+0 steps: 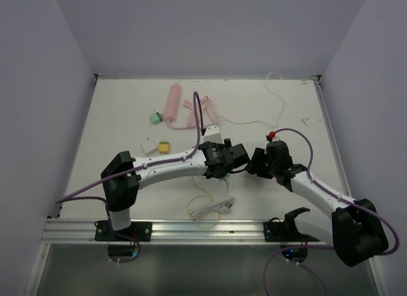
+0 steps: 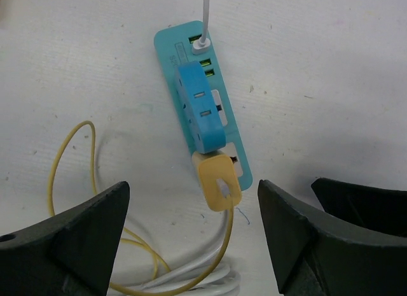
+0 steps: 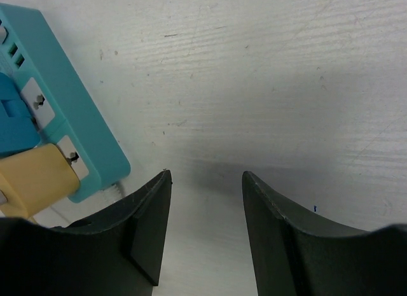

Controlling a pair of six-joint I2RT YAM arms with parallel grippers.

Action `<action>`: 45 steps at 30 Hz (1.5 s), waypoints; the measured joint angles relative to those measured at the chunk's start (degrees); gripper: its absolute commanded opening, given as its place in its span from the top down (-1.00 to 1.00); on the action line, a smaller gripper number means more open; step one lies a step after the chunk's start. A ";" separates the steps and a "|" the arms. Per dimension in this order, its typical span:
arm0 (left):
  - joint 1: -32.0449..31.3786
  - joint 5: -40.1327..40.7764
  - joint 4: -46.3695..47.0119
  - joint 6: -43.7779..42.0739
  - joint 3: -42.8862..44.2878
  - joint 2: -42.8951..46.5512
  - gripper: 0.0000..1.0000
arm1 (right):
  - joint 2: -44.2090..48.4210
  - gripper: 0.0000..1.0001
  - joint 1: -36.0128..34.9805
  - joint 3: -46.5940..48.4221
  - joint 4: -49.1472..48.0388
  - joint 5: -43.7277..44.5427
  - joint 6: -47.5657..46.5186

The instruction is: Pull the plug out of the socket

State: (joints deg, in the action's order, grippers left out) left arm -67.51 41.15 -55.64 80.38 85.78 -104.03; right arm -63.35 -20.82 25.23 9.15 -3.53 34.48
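The yellow plug (image 2: 217, 181) is stuck in the end of the blue socket strip (image 2: 166, 44) on the table (image 2: 331, 67). The left gripper (image 2: 193, 188) is spread wide above it, untouched. The right gripper (image 3: 206, 178) is opened a little beside the strip, and nothing is held.

**Top external view:** fixed high above and behind the two arm bases (image 1: 121, 229), facing down and forward. It takes in the whole desk (image 1: 127, 118) from afar.

**Left wrist view:** close above the desk, looking down between the wide-spread fingers of the left hand (image 2: 192, 183) onto the teal socket strip (image 2: 168, 41) and the yellow plug (image 2: 218, 181).

**Right wrist view:** nearer still and low over the desk, looking between the parted fingers of the right hand (image 3: 205, 173). The strip's end and the plug enter at its left edge, and both wrist views share this part of the scene.
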 measured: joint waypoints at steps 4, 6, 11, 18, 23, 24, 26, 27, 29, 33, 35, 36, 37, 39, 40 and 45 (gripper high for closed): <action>0.72 -0.83 0.63 -0.66 2.60 -3.56 -0.61 | -0.11 -0.05 0.00 -0.85 -2.03 -0.52 0.00; 0.94 -1.57 1.05 -0.87 3.41 -5.18 -0.54 | -0.28 -0.06 0.02 -1.40 -3.30 -0.57 0.04; 1.95 -3.37 1.33 -1.42 3.54 -7.15 -0.43 | -0.83 -0.06 0.00 -2.23 -4.50 -0.66 0.07; 3.30 -4.87 2.60 -1.53 3.54 -9.09 -0.19 | -1.40 -0.06 0.02 -2.34 -5.62 -0.90 0.04; 3.43 -6.19 4.17 -1.53 3.50 -9.53 -0.06 | -1.57 -0.06 0.02 -2.36 -6.10 -1.29 0.04; 3.45 -6.38 4.46 -1.51 3.48 -9.53 -0.04 | -1.57 -0.06 0.04 -2.36 -6.25 -1.57 0.04; 3.48 -6.88 5.25 -1.49 3.08 -9.53 0.04 | -1.66 -0.06 0.13 -2.38 -6.49 -1.97 0.04; 3.48 -6.97 5.42 -1.49 2.80 -9.53 0.05 | -1.79 -0.06 0.20 -2.38 -6.64 -2.05 0.04; 3.52 -7.34 5.73 -1.49 2.12 -9.53 0.06 | -1.95 -0.06 0.22 -2.40 -6.69 -2.16 0.04; 3.69 -7.98 7.15 -1.42 0.63 -9.49 0.15 | -1.95 -0.06 0.24 -2.49 -6.91 -2.49 0.04; 3.76 -8.02 7.52 -1.40 0.02 -8.98 0.23 | -1.92 -0.06 0.24 -2.58 -7.30 -3.19 0.02; 3.80 -8.00 7.76 -1.36 -0.44 -8.61 0.25 | -1.92 -0.06 0.24 -2.62 -7.52 -3.61 0.02; 3.89 -8.09 8.31 -1.44 -1.14 -8.13 0.31 | -1.86 -0.06 0.22 -2.69 -7.72 -3.98 0.00; 4.02 -8.24 9.62 -1.53 -2.93 -6.80 0.38 | -1.84 -0.06 0.24 -2.80 -8.13 -5.01 -0.07; 4.13 -8.37 10.54 -1.68 -4.15 -5.95 0.45 | -1.81 -0.06 0.24 -2.82 -8.33 -5.29 -0.17; 4.55 -9.42 16.94 -3.65 -13.07 0.68 0.65 | -0.81 -0.18 0.26 -2.80 -8.81 -7.98 -0.79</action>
State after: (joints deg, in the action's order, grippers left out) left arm -62.96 31.73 -38.70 76.73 72.71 -103.35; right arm -64.16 -20.56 22.44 0.34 -11.51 33.69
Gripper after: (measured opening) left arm 0.401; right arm 0.562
